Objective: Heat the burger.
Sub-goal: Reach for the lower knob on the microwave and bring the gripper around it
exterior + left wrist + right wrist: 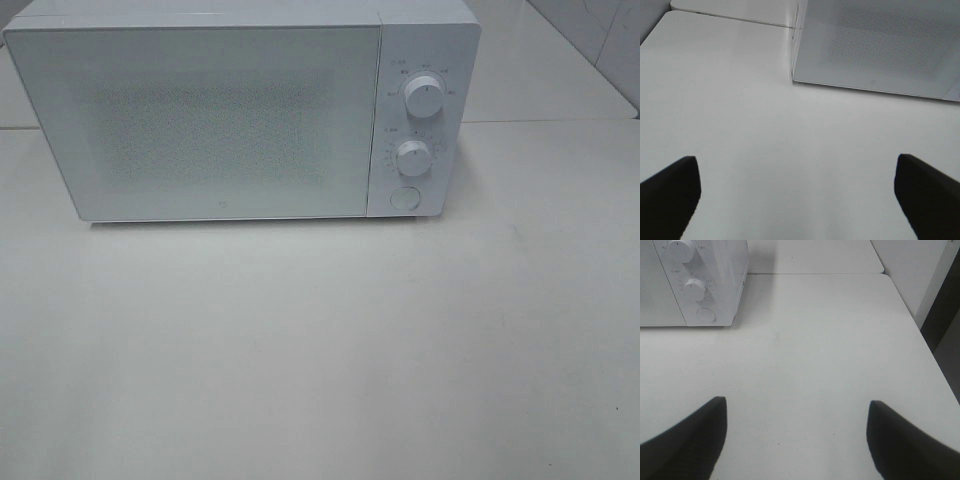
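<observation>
Left gripper [796, 200] and right gripper [795, 440] hang spread, empty: press the microwave's [200, 120] round button [404, 197], 2 o'clock in the high view, squarely with one fingertip

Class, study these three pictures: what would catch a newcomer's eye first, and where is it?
A boxy white microwave oven, door shut, stands at the back of the pale table, two round white knobs on its right panel. The black left pincer and right pincer hang open over bare tabletop; no burger shows.
</observation>
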### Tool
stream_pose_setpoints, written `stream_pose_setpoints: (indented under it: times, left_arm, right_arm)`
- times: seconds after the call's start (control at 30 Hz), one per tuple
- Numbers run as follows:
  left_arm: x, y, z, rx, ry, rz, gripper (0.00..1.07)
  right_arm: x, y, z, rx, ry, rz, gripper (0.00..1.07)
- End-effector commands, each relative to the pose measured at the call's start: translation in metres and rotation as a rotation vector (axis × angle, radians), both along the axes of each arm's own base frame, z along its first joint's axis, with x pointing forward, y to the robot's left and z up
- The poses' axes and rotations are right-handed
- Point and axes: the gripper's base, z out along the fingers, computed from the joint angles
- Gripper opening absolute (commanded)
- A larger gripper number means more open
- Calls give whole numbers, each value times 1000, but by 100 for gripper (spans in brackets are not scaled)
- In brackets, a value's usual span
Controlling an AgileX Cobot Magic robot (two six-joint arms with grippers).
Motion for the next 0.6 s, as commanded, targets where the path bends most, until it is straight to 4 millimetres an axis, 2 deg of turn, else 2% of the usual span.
stream_pose_setpoints:
  times: [0.03, 0.6]
  left_arm:
    - [-3, 0, -2, 8, -19, 3, 98]
    - [-3, 0, -2, 8, -19, 3, 98]
  right_arm:
    - [-3, -1, 0, -5, -35, -5, 73]
    - [-3, -1, 0, -4, -35, -3, 73]
